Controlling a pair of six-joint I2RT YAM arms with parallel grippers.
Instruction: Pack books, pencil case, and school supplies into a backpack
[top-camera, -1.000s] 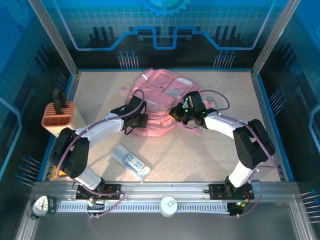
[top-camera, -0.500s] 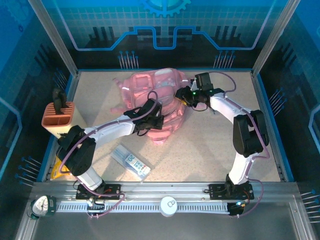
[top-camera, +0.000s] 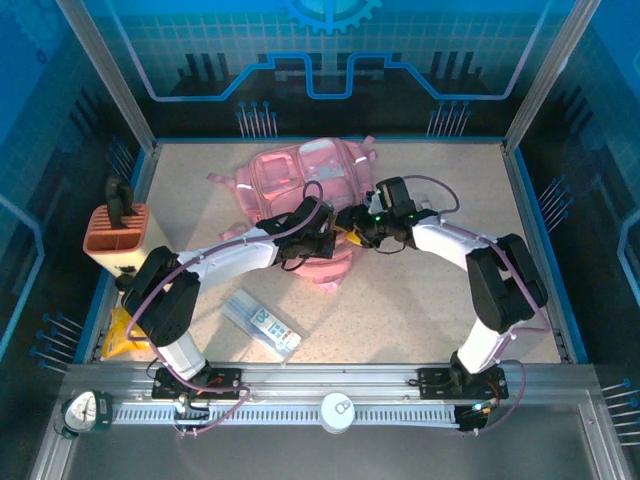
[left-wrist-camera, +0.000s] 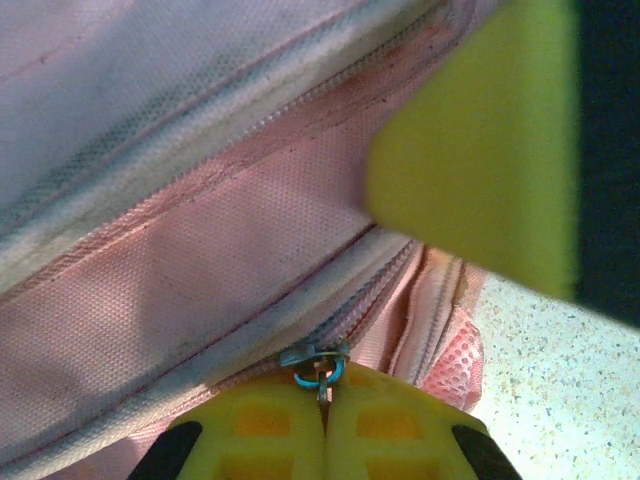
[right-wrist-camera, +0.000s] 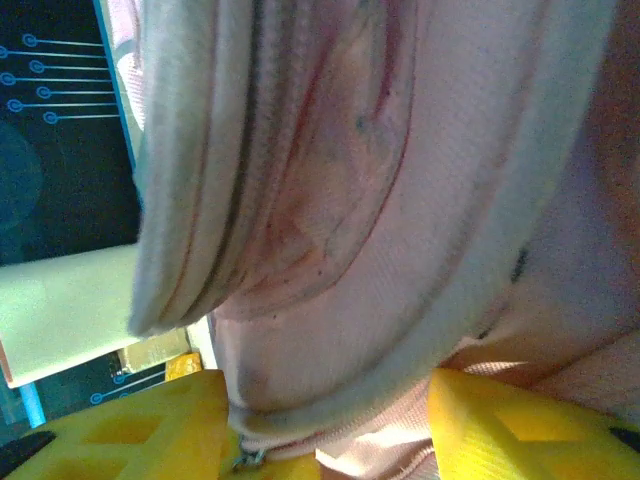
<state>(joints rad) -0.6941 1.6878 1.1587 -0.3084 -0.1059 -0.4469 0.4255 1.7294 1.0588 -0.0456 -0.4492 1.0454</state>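
1. Toward the far edge of the desk (top-camera: 430, 300), about midway between its left and right edges, the pink backpack (top-camera: 290, 180) sits bunched up. Both arms meet at its near side.
2. Bare speckled desk runs from the backpack to the right edge and the near-right corner, crossed only by the right arm.
3. An orange slotted holder (top-camera: 118, 232) stands against the left edge. The pencil case (top-camera: 262, 322) lies slantwise close to the near edge, left of the middle and well apart from the backpack. A yellow flat item (top-camera: 122, 335) pokes out by the near-left corner behind the left arm – what it is cannot be told.
4. The left pincer (left-wrist-camera: 322, 405) has its yellow pads pressed together, pinching the zip pull (left-wrist-camera: 318, 365), a metal slider with a small blue ring on a backpack seam.
5. The right pincer (right-wrist-camera: 330, 405) is spread, with a fold of the backpack's piped rim lying between its fingers.
6. A second ago the backpack already lay bunched toward the far edge – the left arm now reaches further across. Half a second ago the right pincer was at the backpack's far-right side; now it is at the near-right side, just beside the left pincer. Pencil case and holder have not moved.
7. The pencil case carries small coloured print, too small to read.
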